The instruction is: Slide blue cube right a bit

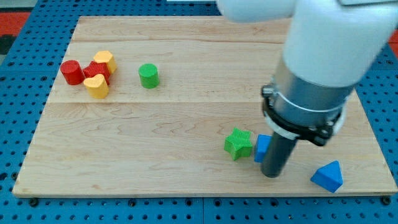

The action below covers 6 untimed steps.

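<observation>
The blue cube (pixel 261 148) lies near the view's bottom right, partly hidden behind my rod. My tip (pixel 272 175) rests on the board just right of and below the cube, touching or nearly touching it. A green star-shaped block (pixel 238 143) sits right next to the cube on its left. A blue triangular block (pixel 328 176) lies further right, near the board's bottom edge.
At the view's upper left stands a cluster: a red cylinder (pixel 72 72), a red block (pixel 97 70), a yellow block (pixel 104 60) and a yellow heart-shaped block (pixel 96 86). A green cylinder (pixel 148 75) stands to their right. The wooden board (pixel 155 137) lies on a blue pegboard.
</observation>
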Available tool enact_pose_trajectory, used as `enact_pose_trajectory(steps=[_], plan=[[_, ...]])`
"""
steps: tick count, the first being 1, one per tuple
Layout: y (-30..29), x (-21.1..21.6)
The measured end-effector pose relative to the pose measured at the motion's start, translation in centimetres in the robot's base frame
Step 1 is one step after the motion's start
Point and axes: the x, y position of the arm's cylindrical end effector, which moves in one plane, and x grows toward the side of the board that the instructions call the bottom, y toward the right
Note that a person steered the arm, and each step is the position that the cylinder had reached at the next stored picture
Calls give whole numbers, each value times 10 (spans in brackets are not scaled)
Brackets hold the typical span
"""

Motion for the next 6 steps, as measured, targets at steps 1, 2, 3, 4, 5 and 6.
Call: enact_pose_trajectory(steps=[1,2,3,4,5,6], plan=[[-2,-84],[44,-168],[23,-139],[-55,-142],[-10,-200],[2,-206]])
